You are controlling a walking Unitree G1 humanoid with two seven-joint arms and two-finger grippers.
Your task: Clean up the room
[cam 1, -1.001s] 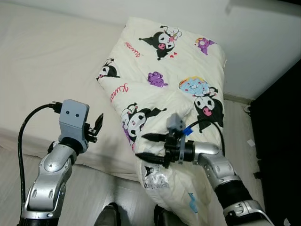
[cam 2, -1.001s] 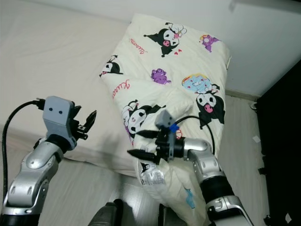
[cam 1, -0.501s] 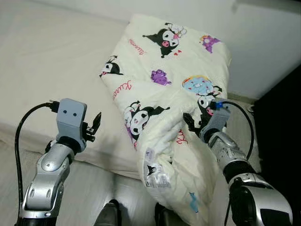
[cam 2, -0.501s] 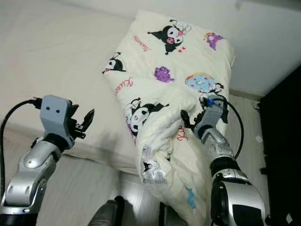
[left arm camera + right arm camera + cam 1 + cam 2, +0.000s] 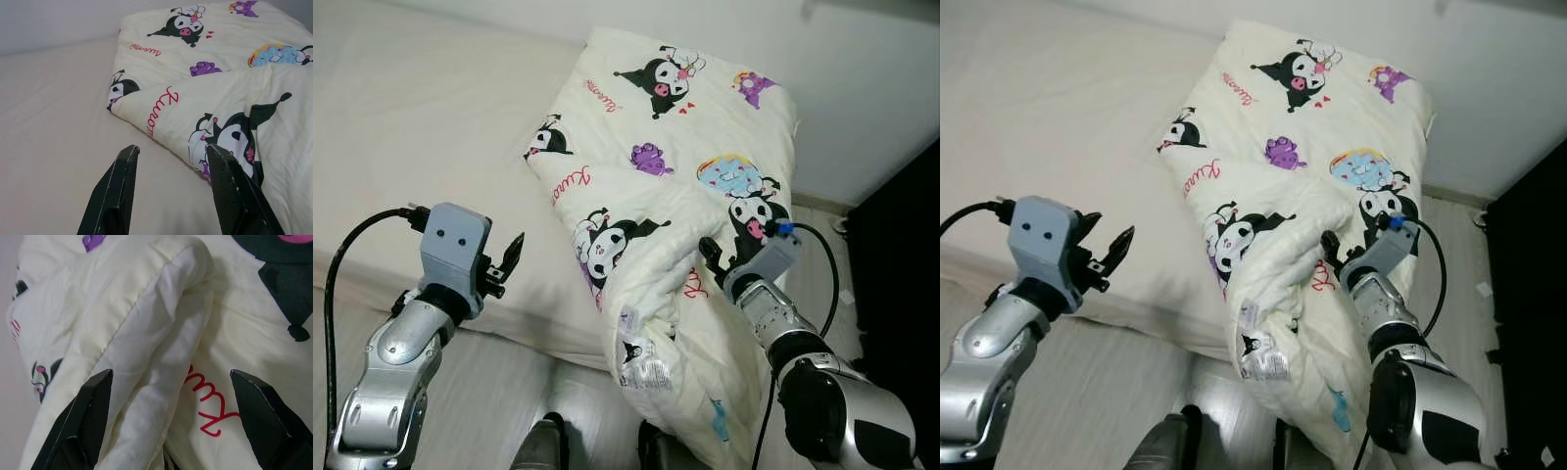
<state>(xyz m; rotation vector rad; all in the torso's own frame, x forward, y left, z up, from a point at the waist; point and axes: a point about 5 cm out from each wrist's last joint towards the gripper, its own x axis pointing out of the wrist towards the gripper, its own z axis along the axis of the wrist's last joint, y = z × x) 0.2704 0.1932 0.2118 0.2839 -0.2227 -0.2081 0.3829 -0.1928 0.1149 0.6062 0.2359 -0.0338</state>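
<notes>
Cream quilted cartoon-print blanket (image 5: 675, 186) lies half-folded on the pale bed (image 5: 421, 127), one end drooping toward the floor. Right hand (image 5: 166, 421), spread wide, straddles a fold; left hand (image 5: 171, 188) hovers spread beside it. Tidying looks barely begun.

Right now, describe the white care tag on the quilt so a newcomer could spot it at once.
Start at the bed, then the cream cartoon-print quilt bunched along its right side and spilling over the near edge toward the floor. On that hanging part, left of the right claw, sits the care tag: a small white printed label, unlike the quilt's large coloured cartoon figures.
</notes>
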